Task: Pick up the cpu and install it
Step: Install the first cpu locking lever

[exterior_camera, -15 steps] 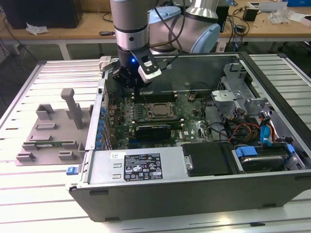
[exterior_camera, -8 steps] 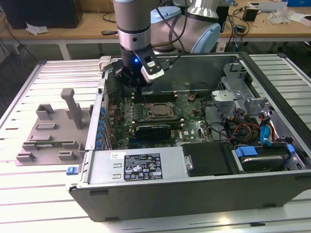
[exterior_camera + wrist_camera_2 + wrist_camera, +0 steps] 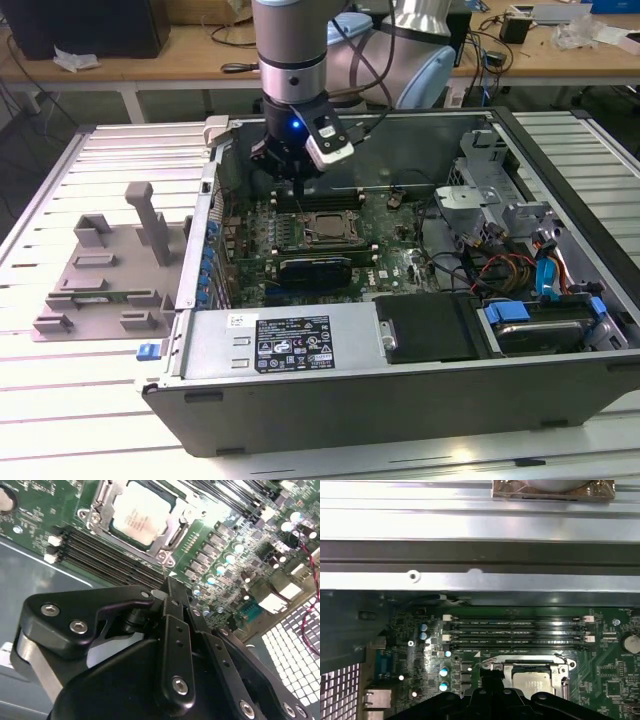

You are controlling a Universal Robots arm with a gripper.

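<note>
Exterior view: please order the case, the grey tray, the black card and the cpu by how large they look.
1. case
2. grey tray
3. black card
4. cpu
The gaps are plain, so no two are in doubt.

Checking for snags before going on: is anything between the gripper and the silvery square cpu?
Nothing visible. In the second wrist view the silvery square cpu lies uncovered in its metal socket frame, with only low black memory slots between it and the black gripper.
</note>
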